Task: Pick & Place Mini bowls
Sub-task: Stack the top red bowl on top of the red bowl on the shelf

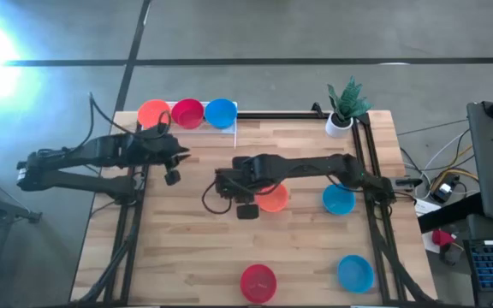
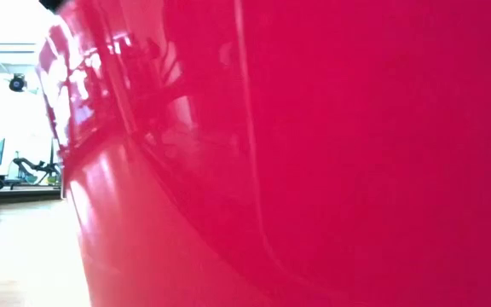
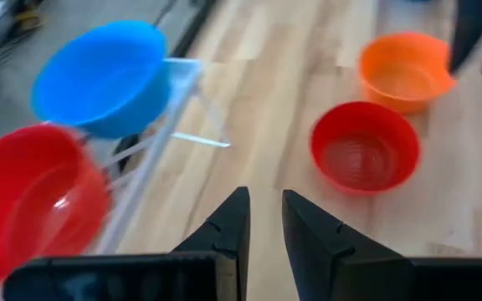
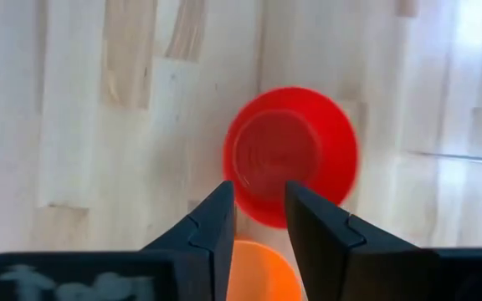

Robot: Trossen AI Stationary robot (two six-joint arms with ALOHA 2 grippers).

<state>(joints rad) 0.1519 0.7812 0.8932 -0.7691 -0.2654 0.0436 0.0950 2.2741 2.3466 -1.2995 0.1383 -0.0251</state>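
Three mini bowls, orange [image 1: 152,113], red [image 1: 187,112] and blue [image 1: 220,112], sit on the white rack [image 1: 232,128] at the table's far edge. My left gripper [image 1: 178,157] [image 3: 264,219] hovers near them with a narrow gap between its fingers and nothing in it. My right gripper [image 1: 245,181] [image 4: 258,205] hangs over the middle of the table, pointing down, its fingers slightly apart. Under it a red bowl [image 4: 289,155] [image 3: 364,146] and an orange bowl [image 4: 253,272] [image 1: 273,199] stand side by side on the wood.
Two blue bowls [image 1: 338,199] [image 1: 355,272] and a red bowl [image 1: 258,282] stand on the table's right and near parts. That red bowl's wall [image 2: 314,153] fills the low view. A potted plant [image 1: 342,107] is at the far right corner.
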